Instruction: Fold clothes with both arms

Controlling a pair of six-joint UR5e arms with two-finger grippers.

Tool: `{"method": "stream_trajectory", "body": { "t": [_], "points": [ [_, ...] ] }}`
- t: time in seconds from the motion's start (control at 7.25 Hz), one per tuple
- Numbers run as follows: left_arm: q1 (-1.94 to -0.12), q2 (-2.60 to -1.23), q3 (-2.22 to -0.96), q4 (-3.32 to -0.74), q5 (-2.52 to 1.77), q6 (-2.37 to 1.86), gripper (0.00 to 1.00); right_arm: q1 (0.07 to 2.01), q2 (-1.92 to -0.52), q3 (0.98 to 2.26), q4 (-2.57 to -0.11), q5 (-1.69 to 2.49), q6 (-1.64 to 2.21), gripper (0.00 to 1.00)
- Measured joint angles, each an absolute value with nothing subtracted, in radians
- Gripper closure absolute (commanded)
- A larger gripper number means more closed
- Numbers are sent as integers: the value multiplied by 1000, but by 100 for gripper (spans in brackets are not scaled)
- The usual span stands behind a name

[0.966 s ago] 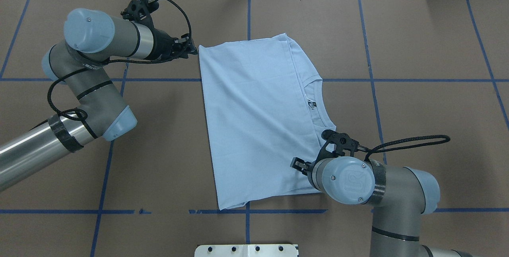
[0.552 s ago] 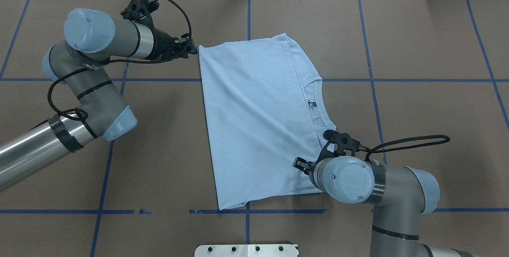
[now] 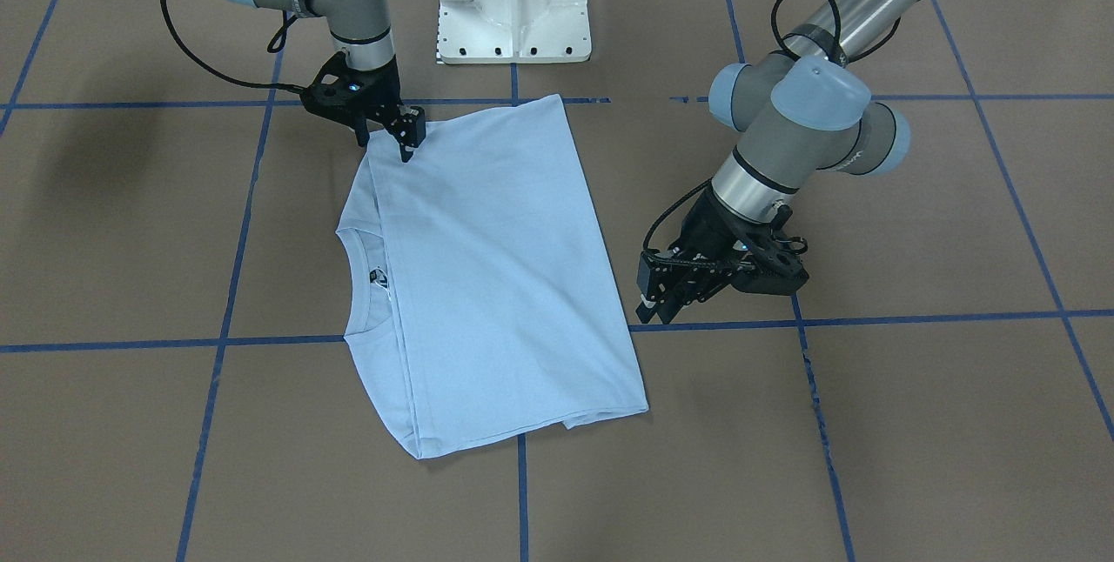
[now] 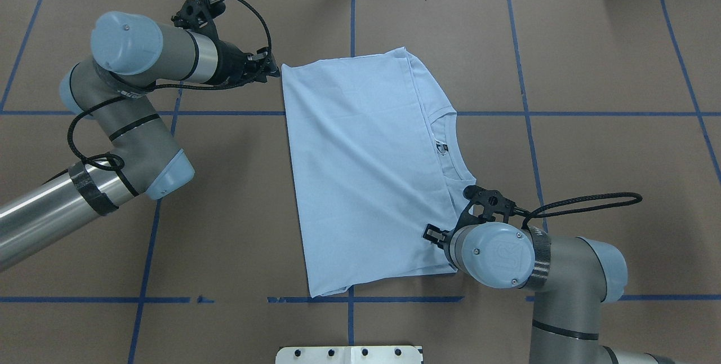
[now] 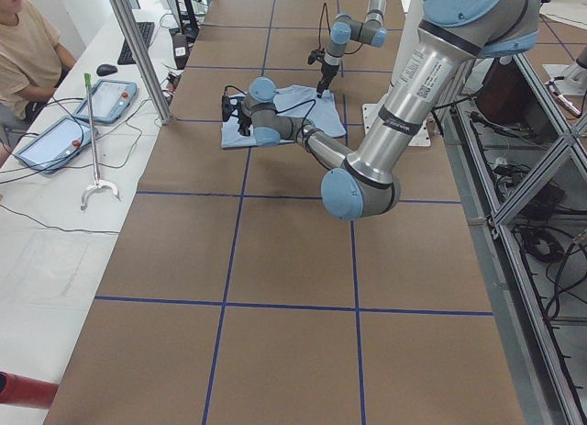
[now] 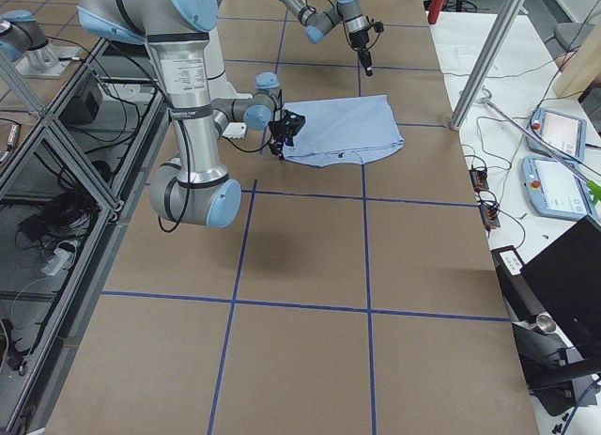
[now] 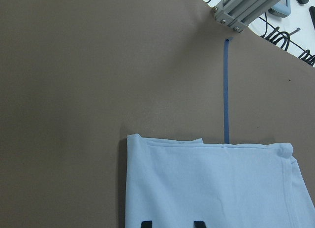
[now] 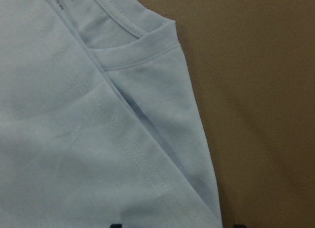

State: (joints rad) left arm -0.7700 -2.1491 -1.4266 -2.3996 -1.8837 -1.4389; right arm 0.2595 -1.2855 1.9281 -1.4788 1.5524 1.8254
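Backed right gripper (image 4: 431,234), jaws apart, toward shirt's (image 4: 360,172) 4 o'clock edge; held left gripper (image 4: 273,69), also apart, at 10 o'clock corner; fold likely released.

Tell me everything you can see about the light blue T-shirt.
The T-shirt is light blue, soft-looking knit, lying flat on the brown table, folded over itself so an upper layer covers part of the ribbed collar beside the neck label. The right gripper, jaws open, stands at one corner; the left gripper sits beside another, apparently not touching.
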Motion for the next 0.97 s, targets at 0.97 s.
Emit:
{"method": "stream_trajectory", "body": {
  "t": [0.97],
  "points": [
    [-770,-2148,-1432,-2399,-1885,-1440,61,254,-1277,1940,-1480,1561,1824,100]
  ]
}}
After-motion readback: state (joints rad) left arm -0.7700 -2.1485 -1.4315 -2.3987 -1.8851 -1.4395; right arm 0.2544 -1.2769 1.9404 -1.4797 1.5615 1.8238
